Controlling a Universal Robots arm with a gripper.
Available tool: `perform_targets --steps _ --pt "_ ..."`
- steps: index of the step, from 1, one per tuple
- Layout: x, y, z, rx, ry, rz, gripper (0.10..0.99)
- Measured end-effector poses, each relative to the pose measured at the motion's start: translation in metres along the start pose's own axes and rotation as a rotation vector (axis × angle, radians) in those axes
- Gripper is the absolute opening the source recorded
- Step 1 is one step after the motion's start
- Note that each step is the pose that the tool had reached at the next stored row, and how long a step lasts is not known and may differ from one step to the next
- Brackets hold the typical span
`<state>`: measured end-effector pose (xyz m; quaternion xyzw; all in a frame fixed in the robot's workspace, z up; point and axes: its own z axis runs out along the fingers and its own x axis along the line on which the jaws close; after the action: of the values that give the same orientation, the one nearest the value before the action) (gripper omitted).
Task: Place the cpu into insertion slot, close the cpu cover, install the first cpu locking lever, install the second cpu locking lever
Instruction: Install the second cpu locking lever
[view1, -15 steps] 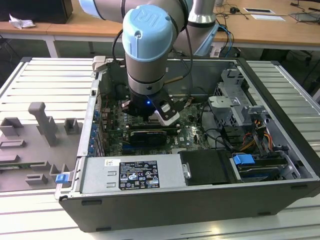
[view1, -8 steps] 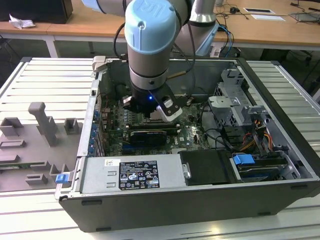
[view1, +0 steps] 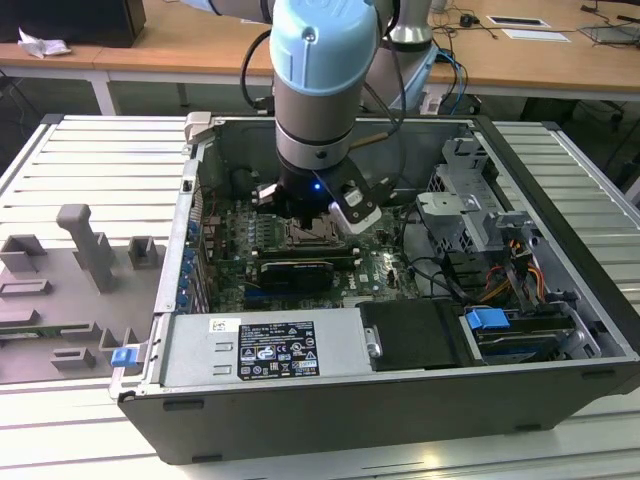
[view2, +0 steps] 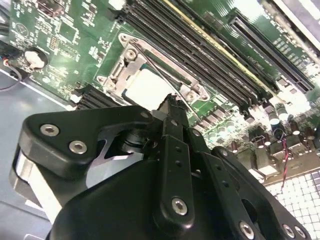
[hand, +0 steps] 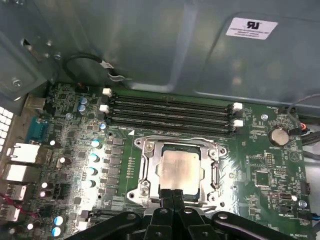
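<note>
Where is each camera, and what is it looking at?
Exterior view: stands off the arm, above the open computer case, looking down into it; the arm's blue joint and wrist show over the motherboard.
First wrist view: rides on the arm, facing the cpu under the cpu cover; the gripper shows, fingers together at the cover's edge.
Second wrist view: rides on the arm, looking past the gripper at the cpu.
Both wrist views share the cpu, the gripper and the long memory slots.

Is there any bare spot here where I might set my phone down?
The ribbed grey table top on the exterior view's right of the open dark computer case lies bare. Inside, the green circuit board around the pale square cpu is crowded.
</note>
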<state>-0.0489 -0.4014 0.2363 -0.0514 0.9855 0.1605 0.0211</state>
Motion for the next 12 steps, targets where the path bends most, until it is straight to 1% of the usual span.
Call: perform_targets --steps 3,7,9,12 --pt "-0.0009 0.0019 -0.0056 -0.001 -0.0003 0.0 0.106" --pt "-0.0025 0.0023 -0.0074 -0.003 -0.0007 0.0 0.106" --pt "-0.003 0.0014 -0.0078 -0.006 -0.0009 0.0 0.106" --pt "-0.0032 -0.0022 -0.009 -0.009 -0.0011 0.0 0.106"
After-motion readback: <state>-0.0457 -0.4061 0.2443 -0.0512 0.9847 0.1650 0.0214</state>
